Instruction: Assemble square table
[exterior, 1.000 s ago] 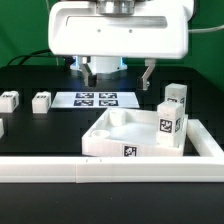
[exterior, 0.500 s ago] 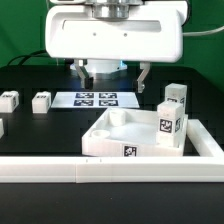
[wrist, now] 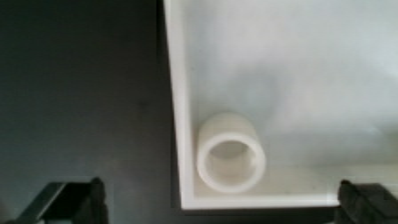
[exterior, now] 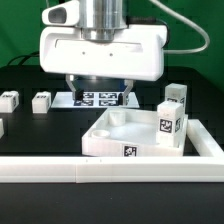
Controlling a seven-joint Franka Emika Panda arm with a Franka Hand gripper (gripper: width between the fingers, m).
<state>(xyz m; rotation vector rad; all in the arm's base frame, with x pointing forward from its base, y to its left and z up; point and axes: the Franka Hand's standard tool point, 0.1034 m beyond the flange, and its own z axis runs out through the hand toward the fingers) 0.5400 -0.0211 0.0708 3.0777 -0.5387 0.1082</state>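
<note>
The square table [exterior: 105, 145] is lying on the worktop [exterior: 40, 135] just behind the border rail [exterior: 60, 172], a leg block [exterior: 171, 125] standing at its corner on the exterior view's right, the marker board [exterior: 98, 99] lying farther behind

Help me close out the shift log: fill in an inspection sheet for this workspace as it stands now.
Surface: black table, bounded by a white rail at the front and on the exterior view's right.
Job's things: slab lies flat near the rail corner. One leg is upright at its corner on the exterior view's right, a second leg behind it. Three loose legs lie on the exterior view's left.
Clutter: marker board, partly hidden by the gripper.
Grippers: gripper is open and empty, above the slab's corner pocket.
Cables: dark cable behind the arm.
Surroundings: green backdrop.
</note>
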